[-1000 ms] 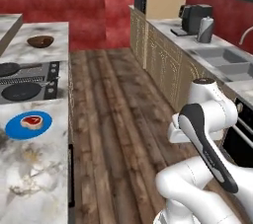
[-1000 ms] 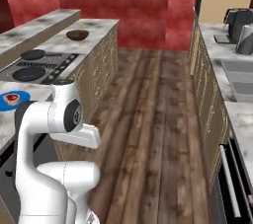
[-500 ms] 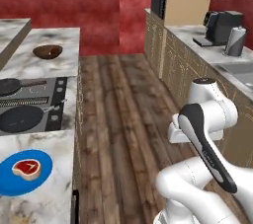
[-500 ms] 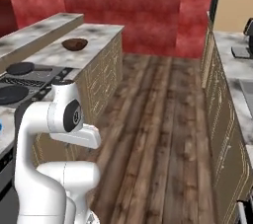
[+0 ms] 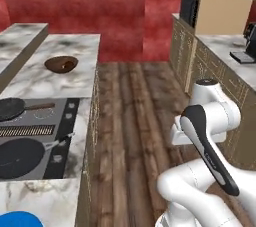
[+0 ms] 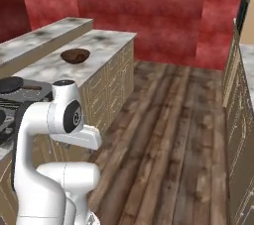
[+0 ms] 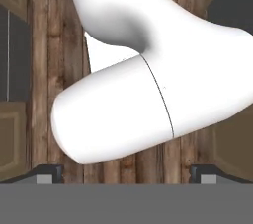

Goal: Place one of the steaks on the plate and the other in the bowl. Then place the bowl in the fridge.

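Marble counter (image 5: 75, 61) with bowl (image 5: 61, 64), no legible writing, end effector (image 7: 126, 172) wide open, empty.

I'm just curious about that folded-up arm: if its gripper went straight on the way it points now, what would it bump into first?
Probably the robot itself. In the hand view the open gripper looks down at its own white body, with the wooden floor beyond. How near that body lies is unclear.

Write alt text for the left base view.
A white robot arm folds over a wood floor between kitchen counters. On the marble counter at left sit a brown bowl, two black pans on a stove, and a blue plate's edge.
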